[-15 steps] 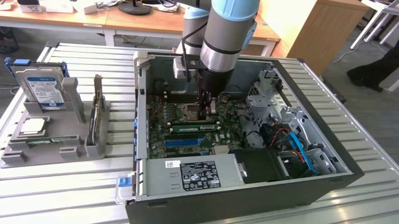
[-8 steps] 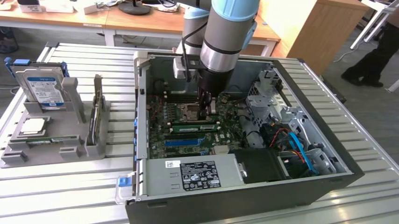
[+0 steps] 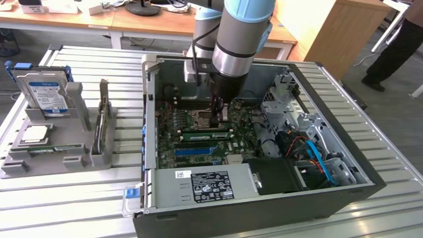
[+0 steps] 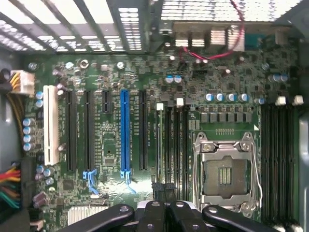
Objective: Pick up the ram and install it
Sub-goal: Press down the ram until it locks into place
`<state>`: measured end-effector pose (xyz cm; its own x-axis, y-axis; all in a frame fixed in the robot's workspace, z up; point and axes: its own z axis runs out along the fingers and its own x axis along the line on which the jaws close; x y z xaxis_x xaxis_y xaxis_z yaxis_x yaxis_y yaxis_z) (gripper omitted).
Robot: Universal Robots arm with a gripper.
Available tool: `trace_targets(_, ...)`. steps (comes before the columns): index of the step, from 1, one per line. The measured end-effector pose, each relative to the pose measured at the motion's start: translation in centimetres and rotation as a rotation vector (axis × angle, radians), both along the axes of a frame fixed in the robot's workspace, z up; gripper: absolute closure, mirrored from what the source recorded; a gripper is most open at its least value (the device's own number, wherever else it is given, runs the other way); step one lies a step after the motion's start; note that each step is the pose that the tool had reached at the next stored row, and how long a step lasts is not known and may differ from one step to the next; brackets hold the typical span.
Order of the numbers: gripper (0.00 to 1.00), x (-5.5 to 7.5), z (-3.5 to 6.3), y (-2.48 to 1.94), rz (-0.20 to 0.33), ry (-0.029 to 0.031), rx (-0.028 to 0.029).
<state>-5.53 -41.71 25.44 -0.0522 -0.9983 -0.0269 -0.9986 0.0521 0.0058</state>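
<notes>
The arm reaches down into the open computer case (image 3: 264, 148) that lies on its side on the slatted metal worktop (image 3: 86, 198); its pincer (image 3: 218, 113) hangs low over the green main board (image 3: 198, 144), beside the empty processor socket (image 3: 201, 118); in the wrist view the pincer (image 4: 168, 207) has its two black fingers (image 4: 155, 215) pressed together, clenched, with nothing green between them.

The ram (image 3: 206, 134) lies inside the case, a long narrow green stick seated lengthwise in a slot on the main board, just in front of the pincer and close to the socket; the pincer is not touching it as far as the exterior view shows. In the wrist view the long black memory slots (image 4: 171, 140) run beside the silver socket frame (image 4: 227, 171), and a blue card slot (image 4: 125, 133) and a white slot (image 4: 49, 124) stand further along the board.

At the exterior view's left, well apart from the case, a grey holder (image 3: 56, 148) stands on the worktop; a hard drive (image 3: 47, 94) with a blue-and-white label stands upright in it, and a square silver processor chip (image 3: 36, 134) lies flat in front of the drive. A person (image 3: 396, 49) in dark clothes stands at the exterior view's far right.
</notes>
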Motion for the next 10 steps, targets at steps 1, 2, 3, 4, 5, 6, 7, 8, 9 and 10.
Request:
trace_targets(1, 0.89, 0.00, -0.01, 0.00, -0.019, -0.0001, 0.0001)
trace_targets(2, 0.89, 0.00, -0.02, 0.00, -0.037, -0.0001, 0.0001)
trace_targets(3, 0.89, 0.00, -0.02, 0.00, -0.055, -0.0001, 0.0001)
trace_targets(4, 0.89, 0.00, -0.03, 0.00, -0.073, 0.0000, 0.0001)
trace_targets(5, 0.89, -0.01, -0.03, 0.00, -0.091, -0.0001, 0.0001)
trace_targets(6, 0.89, -0.01, -0.04, 0.00, -0.109, -0.0001, 0.0001)
trace_targets(7, 0.89, 0.00, -0.04, 0.00, -0.127, -0.0001, 0.0001)
trace_targets(8, 0.89, 0.00, -0.05, 0.00, -0.146, -0.0001, 0.0001)
trace_targets(9, 0.89, -0.01, -0.06, 0.00, -0.164, -0.0001, 0.0001)
trace_targets(10, 0.89, 0.00, -0.06, 0.00, -0.182, -0.0001, 0.0001)
